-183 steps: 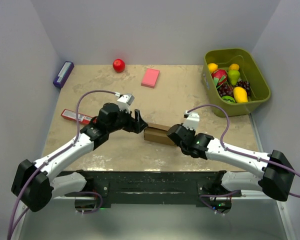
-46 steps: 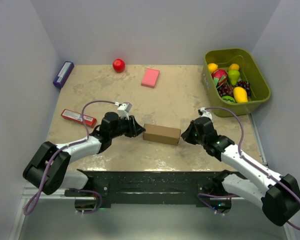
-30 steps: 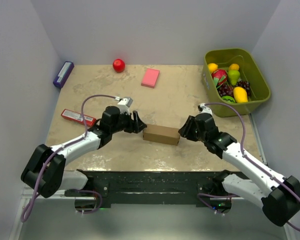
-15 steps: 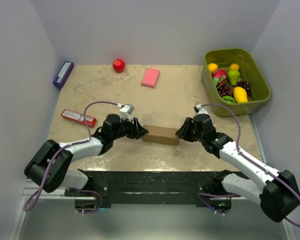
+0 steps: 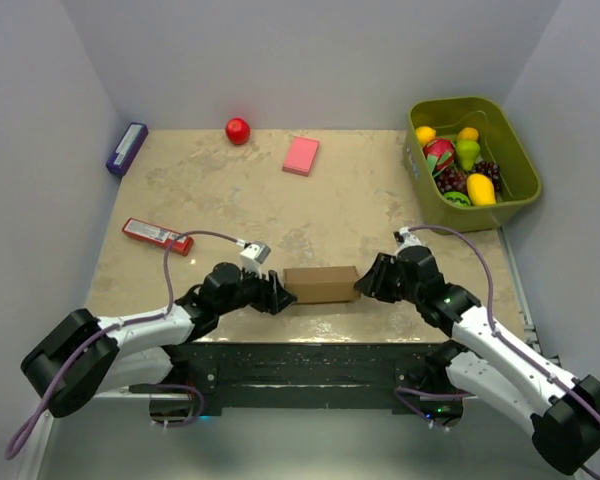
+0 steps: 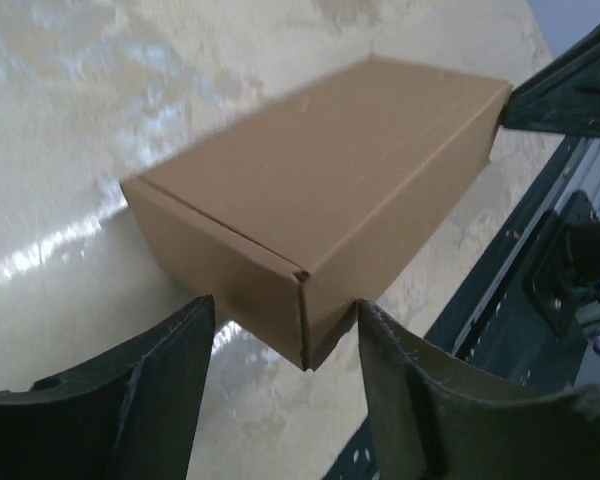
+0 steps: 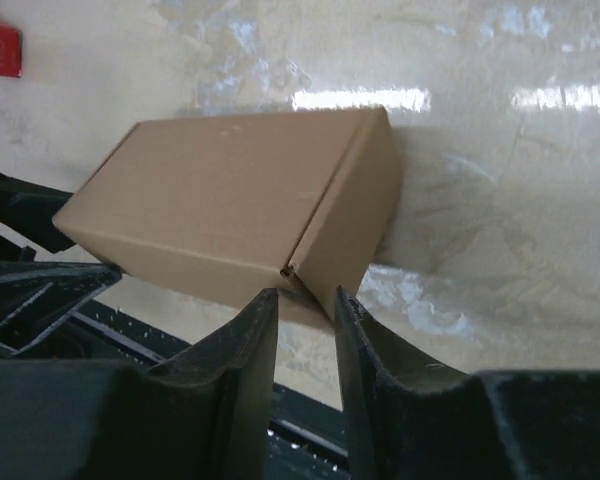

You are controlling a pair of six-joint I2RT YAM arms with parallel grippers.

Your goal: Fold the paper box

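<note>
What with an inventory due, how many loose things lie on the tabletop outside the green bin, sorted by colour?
Brown: 1, the paper box
Pink: 1, the flat block
Red: 2, the ball and the flat pack
Purple: 1, the small box
Total: 5

Beige marble-patterned tabletop (image 5: 360,200) sitting between plain lavender-grey walls (image 5: 310,60).
The walls are rising on three sides, at the back, the left and the right, bare and evenly lit. A black metal beam (image 5: 310,362) is running along the tabletop's near edge. The glossy surface is throwing back white glare patches (image 7: 360,98), and these are showing as bright streaks in both wrist views.
</note>
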